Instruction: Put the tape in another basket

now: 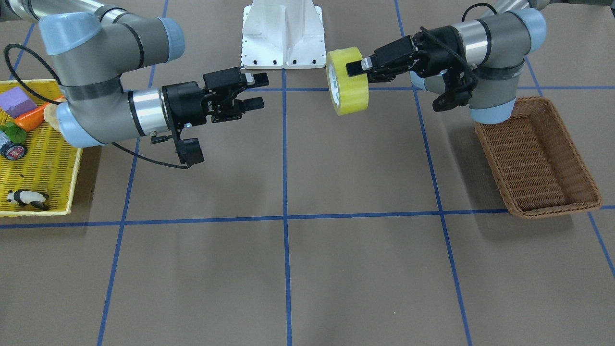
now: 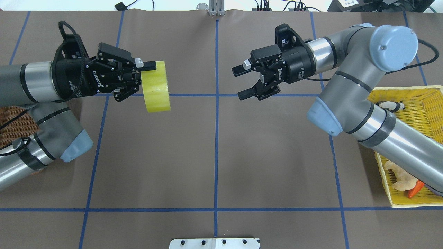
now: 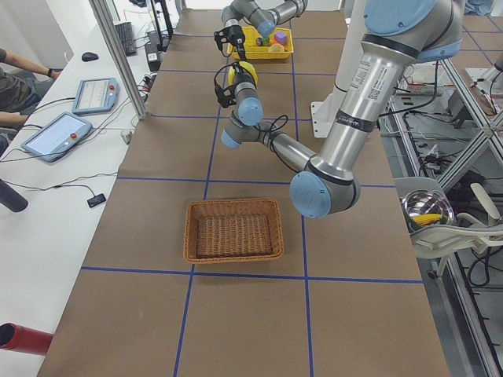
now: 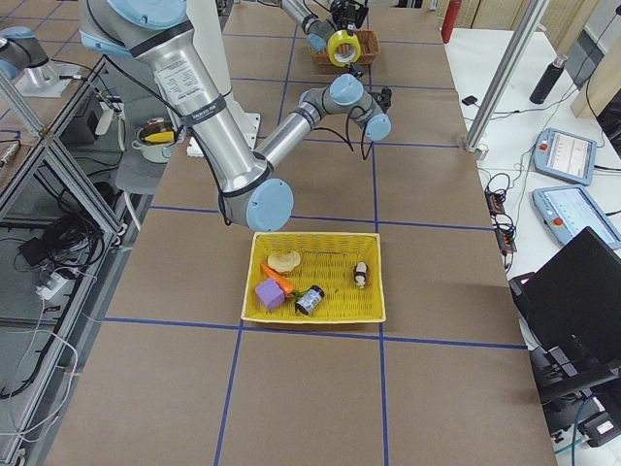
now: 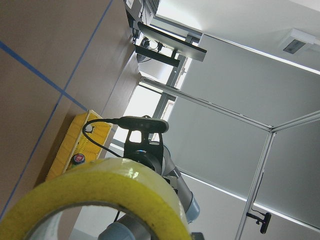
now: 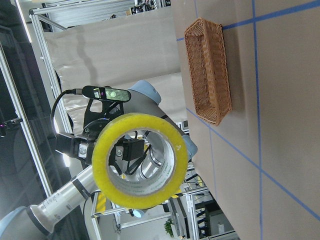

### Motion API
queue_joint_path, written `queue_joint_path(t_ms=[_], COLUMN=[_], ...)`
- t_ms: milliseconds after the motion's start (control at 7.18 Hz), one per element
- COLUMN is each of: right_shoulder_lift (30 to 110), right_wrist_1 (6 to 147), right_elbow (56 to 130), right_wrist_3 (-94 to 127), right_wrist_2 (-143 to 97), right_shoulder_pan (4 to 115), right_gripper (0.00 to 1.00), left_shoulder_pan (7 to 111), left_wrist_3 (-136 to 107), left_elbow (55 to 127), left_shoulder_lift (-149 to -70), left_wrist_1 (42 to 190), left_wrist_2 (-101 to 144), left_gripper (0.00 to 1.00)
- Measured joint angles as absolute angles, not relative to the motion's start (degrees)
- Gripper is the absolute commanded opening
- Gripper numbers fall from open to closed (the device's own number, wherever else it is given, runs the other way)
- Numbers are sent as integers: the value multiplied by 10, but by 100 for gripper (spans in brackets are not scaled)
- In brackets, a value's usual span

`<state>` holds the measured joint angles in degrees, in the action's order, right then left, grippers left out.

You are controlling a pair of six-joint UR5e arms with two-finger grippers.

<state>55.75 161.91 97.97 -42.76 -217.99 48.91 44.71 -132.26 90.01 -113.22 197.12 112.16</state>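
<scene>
The tape (image 2: pixel 156 90) is a wide yellow roll with a white printed core, held on edge in the air above the table. My left gripper (image 2: pixel 144 73) is shut on the roll's wall. The roll also shows in the front view (image 1: pixel 347 86), with the left gripper (image 1: pixel 358 68) to the right of it, and in the right wrist view (image 6: pixel 140 157). My right gripper (image 2: pixel 240 82) is open and empty, facing the roll across the table's centre line; in the front view it (image 1: pixel 259 91) is at the left. The brown wicker basket (image 1: pixel 533 158) lies under the left arm, mostly hidden in the overhead view (image 2: pixel 10 121).
A yellow mesh basket (image 2: pixel 415 100) on my right side holds a toy panda (image 1: pixel 26 198), a carrot (image 1: pixel 33 120), a purple block (image 1: pixel 17 102) and other small items. The white robot base (image 1: pixel 283 33) stands at the table's middle edge.
</scene>
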Motion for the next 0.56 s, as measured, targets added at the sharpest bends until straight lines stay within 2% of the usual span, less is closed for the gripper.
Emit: queue_joint_path(t_ms=[557], right_shoulder_lift=[572], right_wrist_1=[1619], right_elbow=[972], right_wrist_3=[-480], right_wrist_2=[-2024], right_shoulder_pan=[601], right_gripper=[99], left_shoulder_pan=[448], left_wrist_3=[-1136], left_elbow=[901], left_shoulder_lift=[-1066], left_wrist_1=[1912], left_wrist_2=[1122], left_gripper=[0])
